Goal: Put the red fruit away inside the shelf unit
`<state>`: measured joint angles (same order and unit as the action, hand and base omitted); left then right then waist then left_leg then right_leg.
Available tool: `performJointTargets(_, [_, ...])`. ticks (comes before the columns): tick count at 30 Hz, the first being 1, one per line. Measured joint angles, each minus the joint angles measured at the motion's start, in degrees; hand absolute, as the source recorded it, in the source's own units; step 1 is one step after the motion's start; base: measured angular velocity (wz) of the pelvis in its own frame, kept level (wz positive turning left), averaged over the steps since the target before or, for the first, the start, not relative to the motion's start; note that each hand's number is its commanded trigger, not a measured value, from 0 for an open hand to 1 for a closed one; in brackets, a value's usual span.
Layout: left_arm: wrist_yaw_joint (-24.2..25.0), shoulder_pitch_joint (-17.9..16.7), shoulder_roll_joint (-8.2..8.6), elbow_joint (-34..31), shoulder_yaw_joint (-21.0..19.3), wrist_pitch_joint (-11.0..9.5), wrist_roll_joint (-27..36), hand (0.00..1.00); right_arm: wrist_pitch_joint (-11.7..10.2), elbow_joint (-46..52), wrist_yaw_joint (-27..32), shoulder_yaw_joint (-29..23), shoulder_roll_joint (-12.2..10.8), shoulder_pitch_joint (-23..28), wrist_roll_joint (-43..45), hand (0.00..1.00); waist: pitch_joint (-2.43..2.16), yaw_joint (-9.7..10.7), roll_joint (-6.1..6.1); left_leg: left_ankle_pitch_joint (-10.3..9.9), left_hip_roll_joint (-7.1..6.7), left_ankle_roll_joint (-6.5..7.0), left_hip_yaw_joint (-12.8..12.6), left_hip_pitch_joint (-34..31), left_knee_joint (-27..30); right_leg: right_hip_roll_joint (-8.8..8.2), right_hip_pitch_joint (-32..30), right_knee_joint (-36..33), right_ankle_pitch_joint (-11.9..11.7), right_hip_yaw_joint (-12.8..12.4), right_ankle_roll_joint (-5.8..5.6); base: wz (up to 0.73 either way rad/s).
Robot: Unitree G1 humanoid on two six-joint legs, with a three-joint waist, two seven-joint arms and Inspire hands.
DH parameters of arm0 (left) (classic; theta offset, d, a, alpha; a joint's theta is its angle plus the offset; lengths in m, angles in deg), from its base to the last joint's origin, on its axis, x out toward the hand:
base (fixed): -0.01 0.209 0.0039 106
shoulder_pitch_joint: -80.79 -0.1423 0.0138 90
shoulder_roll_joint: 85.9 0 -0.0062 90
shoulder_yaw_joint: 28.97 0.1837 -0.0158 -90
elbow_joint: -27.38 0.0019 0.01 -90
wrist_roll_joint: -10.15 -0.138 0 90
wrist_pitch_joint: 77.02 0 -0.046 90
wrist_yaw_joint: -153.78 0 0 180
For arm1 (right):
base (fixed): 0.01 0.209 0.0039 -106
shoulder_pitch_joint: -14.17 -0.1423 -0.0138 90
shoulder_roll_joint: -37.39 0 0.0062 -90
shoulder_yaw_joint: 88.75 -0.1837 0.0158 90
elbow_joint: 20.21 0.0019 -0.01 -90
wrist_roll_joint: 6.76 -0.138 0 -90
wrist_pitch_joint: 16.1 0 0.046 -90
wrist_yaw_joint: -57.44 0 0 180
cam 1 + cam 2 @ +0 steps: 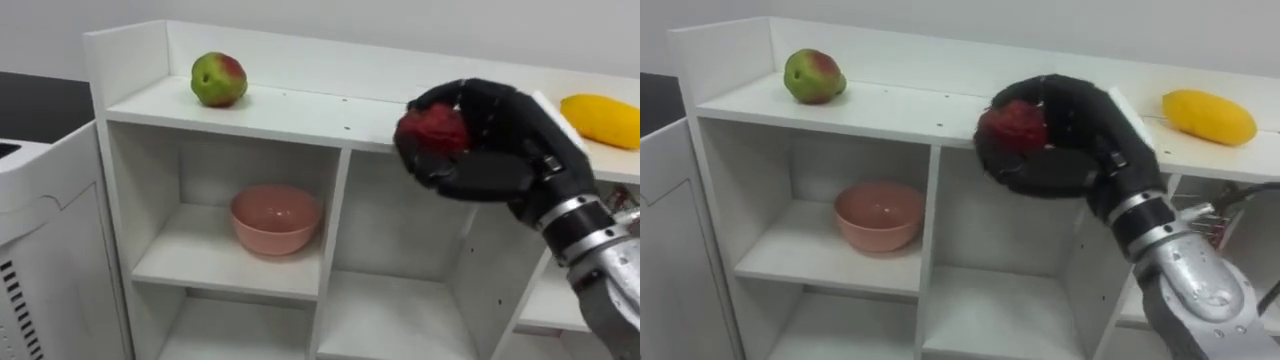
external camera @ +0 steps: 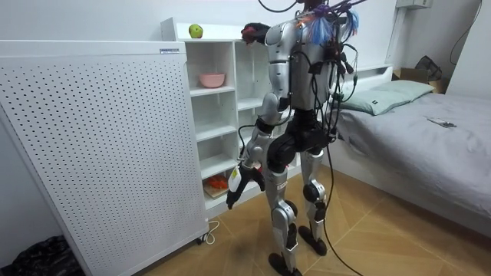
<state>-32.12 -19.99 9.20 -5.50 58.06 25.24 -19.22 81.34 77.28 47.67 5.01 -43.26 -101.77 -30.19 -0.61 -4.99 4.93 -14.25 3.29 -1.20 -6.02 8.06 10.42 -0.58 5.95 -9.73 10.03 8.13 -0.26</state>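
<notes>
Red fruit [image 1: 432,130]: centre-right of the left eye view, gripped in the right hand [image 1: 495,150]. The dark fingers and thumb are curled round it, so only part of its red skin shows between them. Hand and fruit are level with the front edge of the top board of the white shelf unit [image 1: 300,112], in front of the middle compartment. Cannot tell whether the fruit touches the board.

Top board: a green-and-red apple [image 1: 218,79] stands at upper left, near the back wall. A yellow fruit [image 1: 603,120] lies on its side at the right edge of the frame. The two are on either side of the red fruit, each well apart from it.

Pink bowl [image 1: 275,219]: left of centre, upright on the shelf of the upper left compartment.

Room view: the robot stands upright at the shelf unit in the middle of the frame, right arm raised to the top board. Left hand [image 2: 236,186] hangs low beside the thigh, lower centre; cannot tell whether it is open or closed. A white perforated panel [image 2: 92,146] stands at frame left, just beside the shelf unit. A bed [image 2: 430,146] is at frame right.
</notes>
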Motion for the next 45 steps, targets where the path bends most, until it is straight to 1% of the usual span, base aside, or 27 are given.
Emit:
performJointTargets(1, [-0.1, 0.0, 0.0, 0.2, 0.3, -0.2, 0.0, 0.0, 0.4, 1.0, -1.5, 1.5, -0.1, 0.8, -1.1, 1.0, 0.01, 0.0, 0.0, 0.0, 0.0, 0.0, 0.0, 0.0, 0.0, -0.02, 0.0, 0.0, 0.0, 0.0, 0.0, 0.0])
performJointTargets(3, [-0.3, -0.2, 0.03, 0.3, 0.8, -0.2, 0.0, 0.0, 1.5, 4.3, -4.2, 2.3, -0.9, 3.7, -1.5, 1.0, 0.02, -0.3, -0.01, 0.0, 0.0, 0.0, 0.0, -0.1, 0.0, -0.08, 0.1, 0.0, 0.0, 0.3, 0.0, 0.05])
performJointTargets(6, [-1.0, -1.1, 0.04, 0.4, 1.0, -0.2, 0.1, 0.0, 1.5, 6.2, -6.3, 3.0, -2.6, 5.5, -2.3, 1.0, 0.01, -0.5, 0.07, 0.0, 0.02, 0.0, -0.1, -0.1, 0.0, -0.11, 0.2, 0.0, 0.0, 0.4, -0.01, 0.02])
performJointTargets(9, [-2.0, -1.2, 0.04, 1.5, 2.0, -0.2, 0.1, 0.0, 1.4, 6.5, -8.2, 4.2, -4.0, 8.1, -6.3, 1.0, 0.12, -0.5, 0.26, 0.0, 0.0, 0.01, -0.1, -0.6, 0.3, -0.25, 0.1, -0.1, 0.0, 1.0, -0.03, 0.1])
performJointTargets(10, [-2.6, -1.2, 0.03, 2.0, 2.9, -0.2, 0.5, 0.0, 1.4, 5.8, -8.8, 4.7, -5.3, 9.6, -6.6, 1.0, 0.14, -0.7, 0.27, 0.0, 0.0, 0.01, -0.1, -0.6, 0.5, -0.28, 0.0, -0.3, 0.0, 1.1, -0.03, 0.06])
performJointTargets(11, [-2.7, -1.2, 0.03, 2.1, 3.5, 0.0, 0.7, 0.0, 1.2, 3.9, -9.3, 5.9, -6.5, 10.8, -7.0, 1.0, 0.15, -0.9, 0.25, 0.0, 0.0, 0.02, 0.1, -0.9, 0.6, -0.29, -0.1, -0.4, 0.0, 1.2, -0.03, 0.05])
performJointTargets(14, [-3.0, 0.4, -0.05, 2.5, 5.8, -0.1, 1.8, 0.0, 1.5, -2.9, -11.0, 9.4, -7.5, 12.9, -8.3, 1.0, 0.25, -1.1, 0.12, 0.0, 0.02, 0.07, 0.7, -3.4, 1.4, -0.44, -2.4, -1.7, -0.1, 1.5, 0.06, 0.08])
performJointTargets(16, [-4.0, 1.5, -0.05, 3.4, 7.8, -0.2, 2.4, 0.0, 1.8, -8.0, -10.9, 10.8, -8.2, 12.9, -8.7, 1.0, 0.54, -1.5, -0.24, 0.2, 0.0, 0.14, 0.7, -4.6, 1.9, -0.52, -3.5, -2.1, -0.2, 1.6, 0.23, 0.02])
performJointTargets(18, [-4.7, 2.4, -0.07, 4.0, 9.1, -0.2, 3.1, 0.0, 2.0, -12.5, -10.9, 11.5, -8.7, 12.9, -10.1, 1.0, 0.68, -1.6, -0.55, 0.2, -0.01, 0.15, 0.7, -6.2, 2.5, -0.6, -5.1, -2.5, -0.3, 1.6, 0.33, 0.0])
performJointTargets(19, [-5.0, 2.9, -0.08, 4.3, 9.7, -0.3, 4.1, 0.0, 2.0, -15.3, -10.8, 11.6, -9.6, 13.0, -10.3, 1.0, 0.8, -1.4, -0.77, 0.2, 0.01, 0.15, 0.8, -7.3, 2.9, -0.66, -6.2, -3.1, -0.3, 1.8, 0.4, 0.0])
performJointTargets(21, [-5.1, 3.7, 0.07, 5.7, 10.2, -0.6, 4.6, 0.0, 1.9, -20.0, -10.0, 11.6, -10.9, 14.2, -11.3, 1.0, 0.92, -1.2, -1.29, 0.3, -0.07, 0.23, 1.4, -9.3, 3.6, -1.08, -7.8, -3.5, -0.4, 3.5, 0.48, 0.11])
performJointTargets(23, [-5.1, 4.1, 0.06, 5.9, 10.2, -0.8, 5.1, 0.0, 1.9, -25.1, -9.8, 11.4, -11.4, 14.3, -15.8, 1.0, 0.86, -0.7, -1.72, 0.3, -0.07, 0.27, 1.6, -11.7, 5.1, -1.35, -9.8, -4.4, -0.3, 4.1, 0.47, 0.12])
performJointTargets(24, [-5.1, 4.2, 0.06, 5.9, 10.2, -0.9, 5.1, 0.0, 1.9, -26.8, -9.7, 11.0, -11.5, 14.2, -16.5, 1.0, 0.84, -0.8, -1.88, 0.3, -0.07, 0.29, 1.6, -12.6, 5.7, -1.42, -10.7, -4.9, -0.3, 4.1, 0.48, 0.05])
performJointTargets(26, [-5.1, 4.4, 0.09, 5.8, 10.5, -1.4, 5.4, 0.0, 1.6, -32.5, -8.3, 9.7, -11.8, 13.6, -19.5, 1.0, 1.39, -0.8, -3.04, 0.2, -0.12, 0.41, 1.6, -16.1, 7.9, -1.86, -14.3, -7.0, -0.3, 4.6, 0.48, 0.02])
performJointTargets(28, [-5.1, 5.1, 0.24, 6.0, 11.0, -1.5, 7.2, 0.0, 0.0, -37.4, -7.0, 8.8, -12.2, 13.2, -23.7, 1.0, 1.72, -1.0, -3.66, 0.3, -0.19, 0.52, 1.4, -18.5, 9.1, -2.18, -16.6, -8.3, -0.3, 4.7, 0.48, 0.02])
performJointTargets(29, [-5.1, 5.2, 0.44, 6.3, 11.1, -1.5, 7.9, 0.0, -0.3, -41.5, -6.3, 8.4, -12.6, 12.3, -27.1, 1.0, 1.99, -1.2, -4.41, 0.3, -0.21, 0.57, 1.3, -20.2, 9.8, -2.36, -18.3, -9.4, -0.3, 4.7, 0.55, -0.04])
performJointTargets(30, [-5.2, 5.3, 0.51, 6.2, 11.2, -1.6, 8.6, 0.0, -0.3, -43.4, -5.9, 8.3, -12.7, 11.8, -29.3, 1.0, 2.03, -1.2, -4.76, 0.2, -0.24, 0.65, 1.3, -21.3, 10.3, -2.54, -19.6, -10.3, -0.2, 4.7, 0.69, 0.0])
performJointTargets(32, [-5.2, 6.9, 0.86, 6.9, 11.2, -1.6, 10.0, 0.0, -0.3, -50.4, -4.0, 7.2, -12.9, 9.0, -36.7, 1.0, 2.2, -1.4, -5.48, 0.0, -0.95, 0.96, 1.6, -26.6, 13.8, -3.91, -25.6, -15.3, 1.5, 4.7, 1.17, 0.08])
performJointTargets(33, [-5.2, 7.3, 0.97, 7.1, 11.4, -1.5, 10.0, 0.0, -0.3, -51.7, -3.5, 6.6, -13.0, 8.5, -38.1, 1.0, 2.18, -1.6, -5.6, 0.0, -1.07, 0.98, 1.6, -27.6, 14.6, -4.19, -26.8, -16.3, 1.6, 4.7, 1.26, 0.07])
performJointTargets(34, [-5.2, 7.6, 1.03, 7.1, 12.6, -1.3, 10.0, 0.0, -0.4, -54.7, -2.3, 5.4, -13.4, 6.7, -42.6, 1.0, 2.31, -1.8, -5.9, 0.0, -1.2, 0.98, 1.5, -29.8, 15.9, -4.65, -29.4, -18.3, 2.0, 4.6, 1.54, 0.0])
performJointTargets(35, [-5.2, 7.9, 1.15, 7.1, 13.0, -1.3, 10.2, 0.0, -0.5, -57.0, -1.7, 3.8, -14.0, 5.0, -46.5, 1.0, 2.35, -1.9, -5.88, 0.0, -1.51, 1.04, 1.4, -31.8, 16.8, -5.24, -31.6, -19.9, 2.5, 4.5, 1.79, 0.0])
performJointTargets(36, [-5.2, 8.0, 1.23, 7.1, 13.4, -1.3, 10.3, 0.0, -0.7, -58.1, -1.5, 3.2, -14.2, 4.2, -48.1, 1.0, 2.39, -1.9, -5.91, 0.1, -1.66, 1.09, 1.4, -32.6, 17.2, -5.46, -32.7, -20.6, 2.7, 4.4, 1.87, 0.06])
performJointTargets(37, [-5.2, 8.0, 1.31, 7.1, 14.0, -1.4, 11.0, 0.0, -1.2, -60.3, -1.2, 1.8, -14.3, 3.1, -51.1, 1.0, 2.44, -1.9, -5.93, 0.2, -2.01, 1.1, 1.5, -34.0, 17.9, -5.64, -34.4, -21.9, 3.2, 3.4, 1.75, 0.07])
performJointTargets(38, [-5.2, 8.0, 1.36, 7.0, 14.7, -1.4, 11.8, 0.0, -1.8, -61.7, -0.9, 0.7, -14.2, 2.2, -53.8, 1.0, 2.58, -2.2, -6.11, 0.2, -2.11, 1.1, 1.4, -35.2, 18.6, -5.86, -35.8, -22.9, 3.5, 3.1, 1.8, 0.04])
performJointTargets(41, [-5.2, 8.2, 1.4, 6.6, 16.5, -1.3, 14.1, 0.0, -3.1, -63.2, -0.6, -1.2, -14.2, 0.3, -60.6, 1.0, 2.68, -2.7, -6.1, 0.2, -2.37, 1.1, 1.3, -39.5, 20.9, -6.53, -40.5, -25.8, 3.9, 2.8, 2.17, 0.01])
performJointTargets(43, [-5.2, 8.8, 1.52, 6.7, 17.4, -1.3, 15.1, 0.0, -3.1, -64.2, -0.4, -1.8, -14.1, -0.9, -63.6, 1.0, 2.78, -2.9, -6.03, 0.2, -2.57, 1.1, 1.4, -42.0, 22.3, -6.97, -43.2, -27.7, 4.3, 2.9, 2.38, 0.09])
performJointTargets(45, [-5.6, 10.3, 1.74, 6.5, 17.8, -1.2, 17.7, 0.0, -3.0, -66.4, 0.1, -3.7, -13.9, -2.9, -64.6, 1.0, 2.98, -3.3, -6.16, 0.1, -2.71, 1.13, 1.5, -45.5, 24.5, -7.45, -46.6, -29.8, 4.6, 2.7, 2.68, 0.1])
